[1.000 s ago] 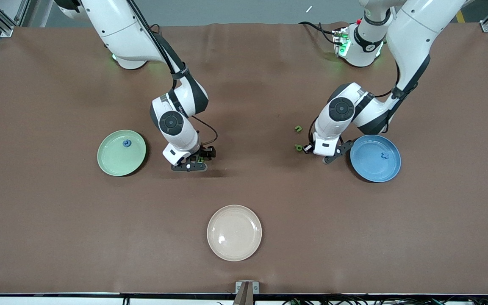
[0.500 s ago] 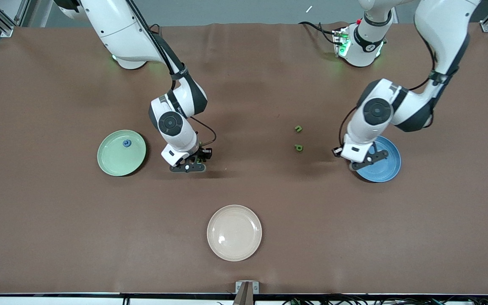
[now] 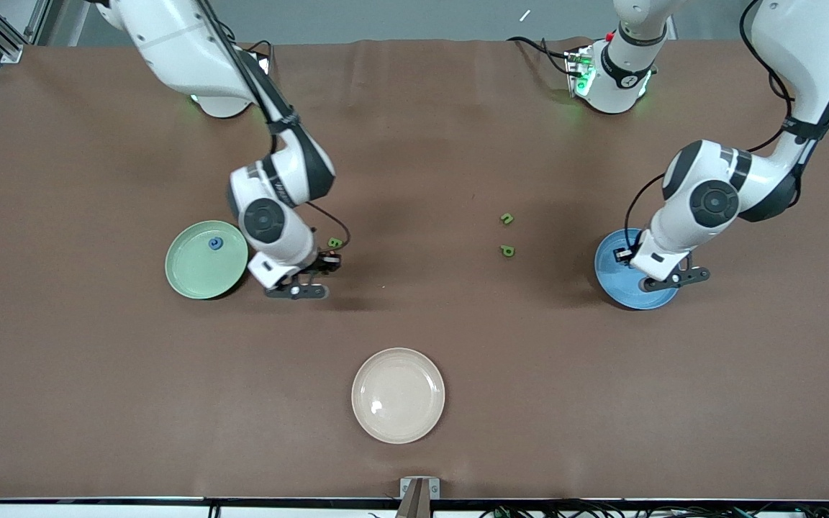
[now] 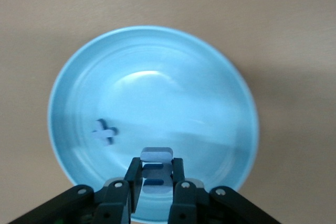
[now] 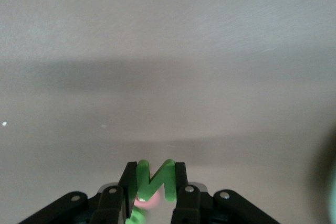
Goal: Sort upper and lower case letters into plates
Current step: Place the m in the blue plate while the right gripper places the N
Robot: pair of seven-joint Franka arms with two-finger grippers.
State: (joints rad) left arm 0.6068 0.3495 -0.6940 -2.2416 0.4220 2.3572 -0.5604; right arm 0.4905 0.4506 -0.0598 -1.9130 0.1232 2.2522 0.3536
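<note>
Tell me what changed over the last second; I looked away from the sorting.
The left gripper, shut on a blue letter, swung from beside the blue plate to over it. The right gripper closed on a green letter and shifted toward the green plate. Both plates and the loose green letters stayed put.

one plate (image 3: 206, 260) toward right arm's end, another plate (image 3: 619, 277) toward left arm's, two letters (image 3: 506, 234) between

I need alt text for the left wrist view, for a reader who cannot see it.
The left tool, shut on a pale blue block letter, hangs over a bright blue plate on the brown table. A small blue cross-shaped letter lies in the plate.
</note>
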